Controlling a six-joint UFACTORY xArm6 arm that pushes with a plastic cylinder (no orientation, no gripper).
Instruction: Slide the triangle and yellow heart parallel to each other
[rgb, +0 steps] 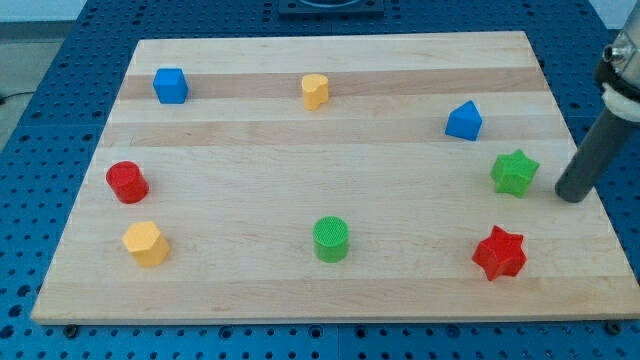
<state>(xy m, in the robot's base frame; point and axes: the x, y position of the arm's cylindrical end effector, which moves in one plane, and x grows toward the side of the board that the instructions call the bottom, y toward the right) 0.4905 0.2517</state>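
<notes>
Looking at the only camera view: my tip (572, 197) sits at the view's right edge of the surface (330, 290), just beside the green star (515, 172) and apart from it. No hand on this rig, just a bare rod, so nothing is gripped. The blue triangle (464, 121) is up and left of the star; the yellow heart (315, 90) sits well apart near the view's top. Biggest risk, I reckon: heading straight for the triangle clips the star and drags it along. Pushing the triangle off-centre could also spin it instead of sliding it. The red star (499, 253) looks safely clear.
</notes>
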